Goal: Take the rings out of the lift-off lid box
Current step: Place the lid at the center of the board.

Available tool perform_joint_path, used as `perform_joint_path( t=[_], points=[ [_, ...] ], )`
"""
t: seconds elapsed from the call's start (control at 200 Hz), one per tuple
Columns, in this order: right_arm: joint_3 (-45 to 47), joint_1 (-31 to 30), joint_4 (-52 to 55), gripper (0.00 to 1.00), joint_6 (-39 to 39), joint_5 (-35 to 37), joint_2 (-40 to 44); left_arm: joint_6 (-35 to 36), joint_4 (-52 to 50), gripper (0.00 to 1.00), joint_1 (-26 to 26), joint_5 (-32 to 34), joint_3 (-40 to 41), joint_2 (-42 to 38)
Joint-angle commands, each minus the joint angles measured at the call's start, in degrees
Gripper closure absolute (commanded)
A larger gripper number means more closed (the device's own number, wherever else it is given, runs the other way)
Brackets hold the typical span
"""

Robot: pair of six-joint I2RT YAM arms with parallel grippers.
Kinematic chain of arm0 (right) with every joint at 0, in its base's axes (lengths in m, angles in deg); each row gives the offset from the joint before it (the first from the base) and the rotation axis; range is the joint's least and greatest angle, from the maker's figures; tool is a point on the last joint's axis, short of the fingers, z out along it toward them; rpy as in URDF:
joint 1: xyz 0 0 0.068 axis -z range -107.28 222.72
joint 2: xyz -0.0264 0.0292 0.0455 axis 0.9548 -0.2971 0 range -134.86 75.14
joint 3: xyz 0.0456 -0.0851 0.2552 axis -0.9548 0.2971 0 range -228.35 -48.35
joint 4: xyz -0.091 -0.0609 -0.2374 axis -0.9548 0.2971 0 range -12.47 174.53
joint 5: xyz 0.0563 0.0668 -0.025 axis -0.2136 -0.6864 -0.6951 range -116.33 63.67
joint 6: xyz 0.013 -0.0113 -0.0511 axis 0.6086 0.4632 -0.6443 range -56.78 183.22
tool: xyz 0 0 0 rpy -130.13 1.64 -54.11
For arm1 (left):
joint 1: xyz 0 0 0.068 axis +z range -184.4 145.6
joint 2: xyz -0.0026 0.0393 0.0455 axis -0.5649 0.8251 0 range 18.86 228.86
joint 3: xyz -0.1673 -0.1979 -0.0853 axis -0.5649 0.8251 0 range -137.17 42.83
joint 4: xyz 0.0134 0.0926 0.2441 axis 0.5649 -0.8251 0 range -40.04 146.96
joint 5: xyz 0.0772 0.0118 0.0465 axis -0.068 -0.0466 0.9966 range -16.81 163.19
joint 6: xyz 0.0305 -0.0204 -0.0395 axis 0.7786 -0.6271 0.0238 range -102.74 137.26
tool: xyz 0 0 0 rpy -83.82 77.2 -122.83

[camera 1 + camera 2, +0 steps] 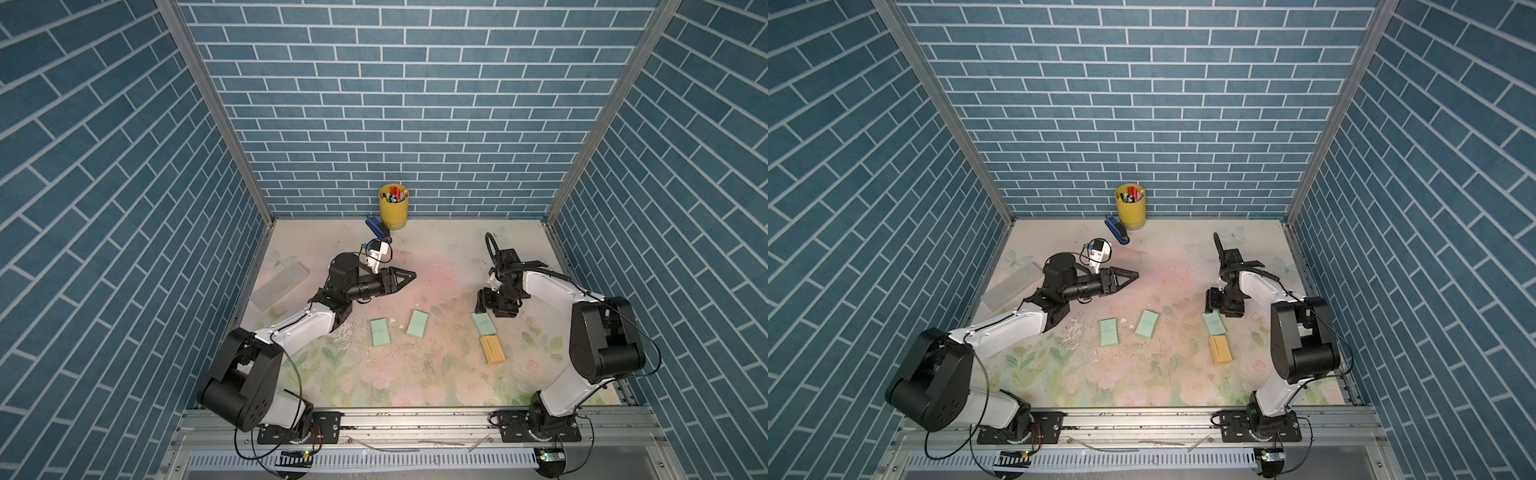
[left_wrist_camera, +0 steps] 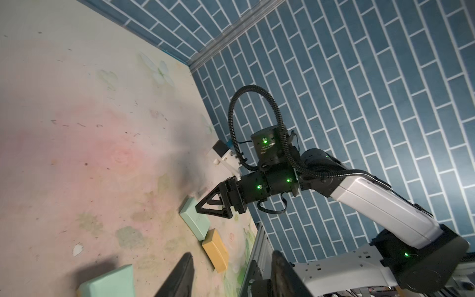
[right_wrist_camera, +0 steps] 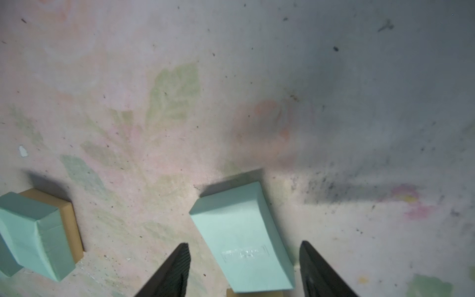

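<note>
My right gripper (image 3: 243, 243) is spread apart just over the flat mint-green cardboard box (image 3: 231, 218). My left gripper (image 2: 232, 253) is apart, empty. A crooked pinch could push the box away.

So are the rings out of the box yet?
Not yet. Done: a mint lid looks lifted off, lying next to a tan base. In hand: nothing; the right end effector is open over that lid, and the left end effector hangs open and empty. Left: no rings show anywhere, so all still need taking out. Two more mint boxes wait nearby.
</note>
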Motion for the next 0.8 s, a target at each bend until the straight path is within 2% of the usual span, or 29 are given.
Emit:
perform_joint_path(
  t=[0.0, 0.105, 0.25, 0.405, 0.505, 0.795],
  points=[
    [-1.6, 0.0, 1.7, 0.30, -1.8, 2.7, -0.8, 12.6, -17.7, 0.50, -0.2, 5.2, -2.1, -4.3],
    [-3.4, -0.2, 3.5, 0.30, -1.7, 2.3, -1.9, 12.6, -18.2, 0.50, -0.3, 6.3, -1.2, -5.6],
    [-3.4, -1.2, 7.0, 0.28, -0.2, 0.6, 1.8, 11.9, -18.0, 0.49, -1.0, 7.3, -0.6, -5.4],
    [-2.6, -7.7, 14.0, 0.25, 3.4, 5.2, 5.3, 14.0, -19.3, 0.47, -2.7, 8.6, -1.2, -4.8],
    [0.3, -10.6, 15.3, 0.23, 7.1, 7.5, 8.1, 14.6, -19.2, 0.45, -2.8, 8.5, -1.5, -4.5],
    [8.1, -11.6, 16.7, 0.22, 11.3, 7.9, 13.4, 16.1, -19.4, 0.44, -2.7, 7.0, -2.5, -3.6]
  ],
)
